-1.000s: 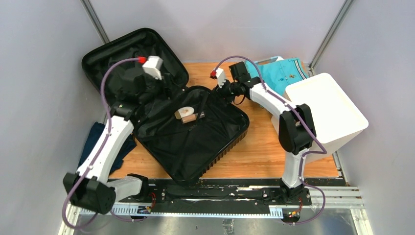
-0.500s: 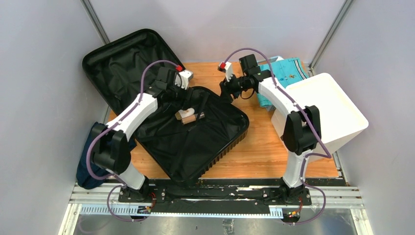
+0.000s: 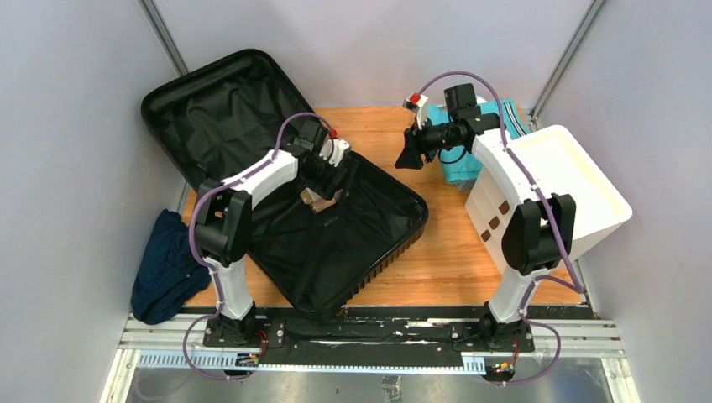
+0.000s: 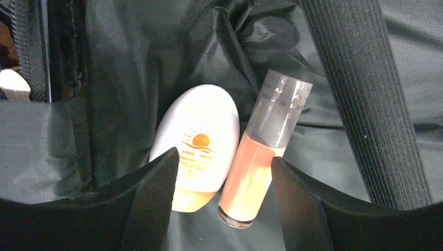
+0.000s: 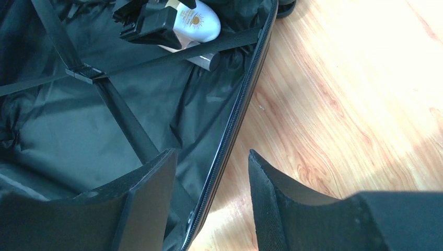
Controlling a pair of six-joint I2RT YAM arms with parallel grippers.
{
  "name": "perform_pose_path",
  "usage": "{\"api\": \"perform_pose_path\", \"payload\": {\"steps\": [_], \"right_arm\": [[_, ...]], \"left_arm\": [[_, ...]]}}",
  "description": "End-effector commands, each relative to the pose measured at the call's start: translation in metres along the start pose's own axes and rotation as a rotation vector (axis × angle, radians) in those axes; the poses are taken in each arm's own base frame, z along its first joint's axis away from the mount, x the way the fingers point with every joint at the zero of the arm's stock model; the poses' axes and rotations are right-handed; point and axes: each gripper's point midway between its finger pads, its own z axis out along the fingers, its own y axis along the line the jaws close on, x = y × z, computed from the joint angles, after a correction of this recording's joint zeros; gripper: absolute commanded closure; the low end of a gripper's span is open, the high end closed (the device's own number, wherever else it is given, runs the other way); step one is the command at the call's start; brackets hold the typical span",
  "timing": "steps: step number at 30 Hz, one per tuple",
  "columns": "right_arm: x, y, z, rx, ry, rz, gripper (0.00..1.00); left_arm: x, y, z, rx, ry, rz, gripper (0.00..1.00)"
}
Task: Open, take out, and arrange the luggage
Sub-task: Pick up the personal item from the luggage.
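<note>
Jaws spread, the left gripper [image 4: 224, 170] is hovering over a white sunscreen bottle [image 4: 201, 130] and a pink tube [image 4: 256, 172] inside the luggage [image 3: 336, 243], which is lying open on the wooden table [image 3: 453, 252], while the right gripper [image 5: 211, 159], likewise spread, is hanging above its edge.

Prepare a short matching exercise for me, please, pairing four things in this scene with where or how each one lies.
Things:
1. luggage
2. white sunscreen bottle
3. navy cloth
4. teal cloth

Places or states:
A. at the table's left edge
B. lying open
C. beside the white drawer unit
D. on black lining, next to a peach tube

Pairs: 1-B, 2-D, 3-A, 4-C.
</note>
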Motion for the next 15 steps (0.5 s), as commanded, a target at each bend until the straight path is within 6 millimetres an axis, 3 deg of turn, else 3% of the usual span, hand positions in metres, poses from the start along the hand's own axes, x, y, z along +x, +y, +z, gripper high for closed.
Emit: {"api": "perform_pose_path", "payload": {"steps": [1, 7, 9, 15], "right_arm": [[0.001, 0.015, -0.015, -0.020, -0.007, 0.011, 0.44], [0.004, 0.016, -0.020, -0.010, -0.005, 0.015, 0.44], [0.005, 0.016, -0.023, -0.011, -0.008, 0.016, 0.44], [0.003, 0.026, -0.034, -0.042, -0.018, -0.001, 0.44]], "left_arm": [[0.007, 0.010, 0.010, -0.037, 0.054, 0.048, 0.34], [0.026, 0.008, 0.027, -0.029, 0.118, 0.026, 0.35], [0.029, 0.006, 0.027, -0.022, 0.122, 0.014, 0.42], [0.011, -0.016, 0.008, 0.079, 0.030, -0.027, 0.40]]}}
